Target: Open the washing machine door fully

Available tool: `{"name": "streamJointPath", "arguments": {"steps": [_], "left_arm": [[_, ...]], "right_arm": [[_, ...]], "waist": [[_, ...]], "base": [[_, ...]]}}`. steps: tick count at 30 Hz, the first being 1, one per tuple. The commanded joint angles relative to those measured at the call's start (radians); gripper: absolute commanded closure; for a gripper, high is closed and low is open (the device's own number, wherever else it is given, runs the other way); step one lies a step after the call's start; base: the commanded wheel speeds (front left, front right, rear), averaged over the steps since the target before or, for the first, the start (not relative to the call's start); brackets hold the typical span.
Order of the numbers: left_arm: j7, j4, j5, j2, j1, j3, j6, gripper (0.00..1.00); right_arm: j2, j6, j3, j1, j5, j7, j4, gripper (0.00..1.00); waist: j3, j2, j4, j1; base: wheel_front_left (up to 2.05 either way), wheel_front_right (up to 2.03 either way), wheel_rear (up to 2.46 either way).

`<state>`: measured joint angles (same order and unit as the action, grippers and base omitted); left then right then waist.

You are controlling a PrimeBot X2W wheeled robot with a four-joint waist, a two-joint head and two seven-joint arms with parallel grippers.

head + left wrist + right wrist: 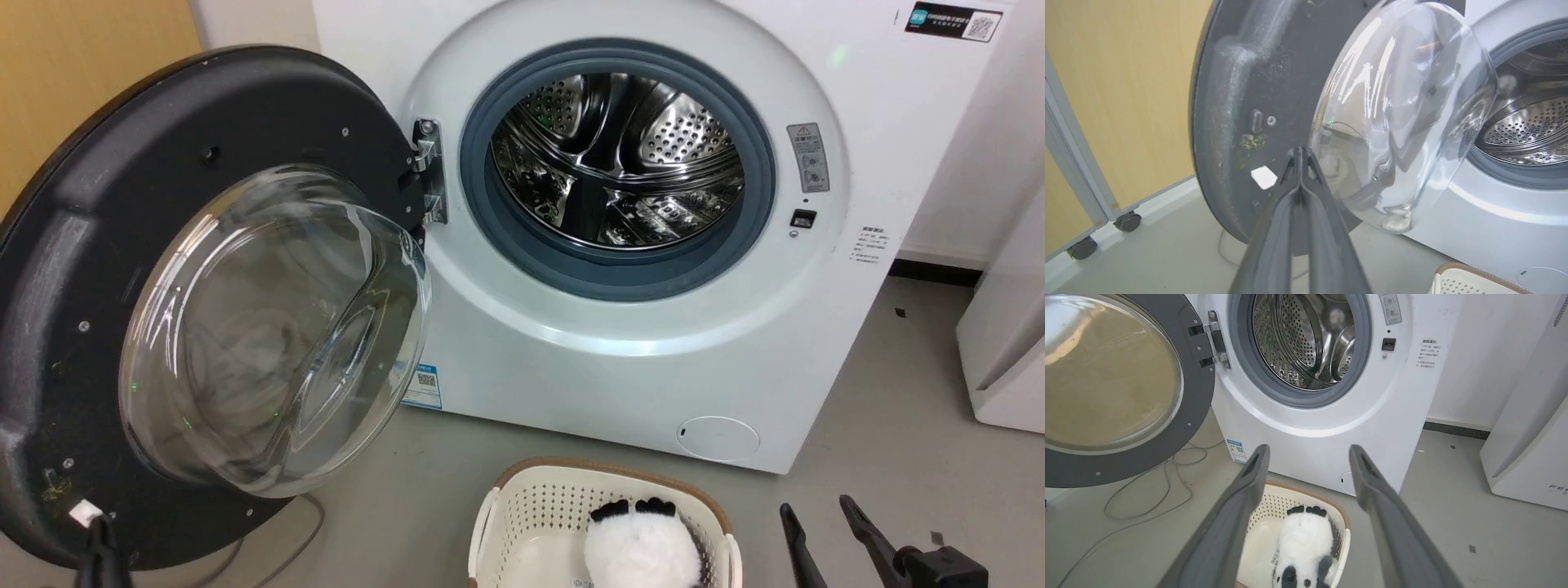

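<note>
Nearest the robot, the left claw (102,543) sits low at the left, its two dark fingers pressed together with nothing between them. In its wrist view the tips (1300,155) meet the dark grey inner face of the washing machine door (122,163), between a small white patch (1263,177) and the bulging glass bowl (269,327); whether they press on it or just reach it is hard to tell. The right claw (820,518) hangs with fingers spread wide and empty to the right of the basket (531,498) holding a panda plush (641,551), well apart from the door. The door lies straight ahead of the left claw and stands upright, swung out on the hinge (429,167) at the left of the opening, inner side facing the robot. Beyond it, the washing machine (571,367) shows its bare steel drum (620,155). The left arm is plainly the nearer one, and a push away from the robot near the free edge, far from that upright hinge line, would likely finish the swing.
</note>
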<state>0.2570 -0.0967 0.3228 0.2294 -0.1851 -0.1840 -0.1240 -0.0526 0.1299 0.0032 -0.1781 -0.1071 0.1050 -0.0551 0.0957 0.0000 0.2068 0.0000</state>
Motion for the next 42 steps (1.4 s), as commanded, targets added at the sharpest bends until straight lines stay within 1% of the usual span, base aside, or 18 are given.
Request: {"name": "streamJointPath", "arguments": {"steps": [1,6,10,14,19,26,31,35,42], "left_arm": [[0.005,0.01,-0.009,-0.008,-0.016,0.005,-0.004,0.0],[0.003,0.068,-0.07,-0.051,-0.085,0.091,-0.008,0.0],[-0.01,0.085,-0.092,-0.065,-0.099,0.155,0.012,0.0],[-0.013,0.085,-0.118,-0.086,-0.101,0.214,0.019,0.0],[-0.019,0.077,-0.145,-0.091,-0.091,0.265,0.027,0.0],[-0.028,0.069,-0.164,-0.088,-0.068,0.297,0.029,0.0],[-0.028,0.059,-0.162,-0.09,-0.068,0.301,0.023,0.0],[-0.027,0.052,-0.159,-0.09,-0.071,0.305,0.021,0.0],[-0.025,0.044,-0.15,-0.087,-0.074,0.306,0.019,0.0]], "right_arm": [[0.002,0.001,-0.002,0.0,0.005,0.006,0.0,0.0],[0.002,0.001,0.001,0.001,0.017,0.004,0.003,0.0],[0.002,0.001,0.011,0.003,0.023,0.004,0.009,0.0],[0.002,0.001,0.021,-0.001,0.031,0.006,0.018,0.0],[0.002,0.001,0.031,-0.004,0.045,-0.001,0.035,0.0],[0.002,0.001,0.032,-0.018,0.061,-0.02,0.073,0.0],[0.002,0.001,0.039,-0.028,0.064,-0.027,0.095,0.0],[0.002,0.001,0.041,-0.034,0.063,-0.03,0.104,0.0],[0.002,0.001,0.042,-0.038,0.061,-0.033,0.104,0.0]], "waist": [[0.004,0.0,-0.002,0.0],[0.014,0.0,-0.011,0.0],[0.018,0.0,-0.029,0.0],[0.02,0.0,-0.061,0.0],[0.02,0.0,-0.111,0.0],[0.017,0.0,-0.174,0.0],[0.016,0.0,-0.204,0.0],[0.015,0.0,-0.214,0.0],[0.01,0.0,-0.21,0.0]], "base": [[0.0,0.0,0.0],[0.0,0.0,0.0],[0.0,0.0,0.0],[0.0,0.0,0.0],[0.0,0.0,0.0],[0.0,0.0,0.0],[0.0,0.0,0.0],[0.0,0.0,0.0],[0.0,0.0,0.0]]}}
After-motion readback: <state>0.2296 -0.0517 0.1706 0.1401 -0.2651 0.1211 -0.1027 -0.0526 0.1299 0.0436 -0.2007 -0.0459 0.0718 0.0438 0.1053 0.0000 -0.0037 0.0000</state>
